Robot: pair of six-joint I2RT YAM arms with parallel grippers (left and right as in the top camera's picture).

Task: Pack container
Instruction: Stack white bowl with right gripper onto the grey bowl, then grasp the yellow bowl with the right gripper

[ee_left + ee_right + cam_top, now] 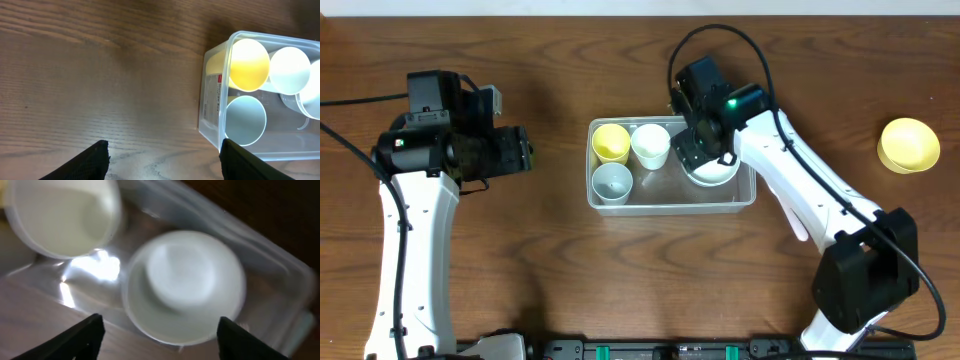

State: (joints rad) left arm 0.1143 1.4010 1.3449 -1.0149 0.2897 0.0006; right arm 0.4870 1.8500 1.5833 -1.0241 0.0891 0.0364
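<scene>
The clear plastic container (670,207) stands at the table's middle. It holds a yellow cup (611,142), a white cup (651,146), a grey cup (612,182) and a white bowl (717,172). My right gripper (704,150) hovers over the container's right half, open, with its fingers (160,337) spread just above the white bowl (185,285) and the white cup (62,215) beside it. My left gripper (525,150) is open and empty, left of the container. In its wrist view (162,160) it faces the container's end wall (212,100), the yellow cup (247,65) and the grey cup (245,120).
A yellow bowl (909,145) sits alone on the wooden table at the far right. The right arm reaches across from the lower right over the container's right end.
</scene>
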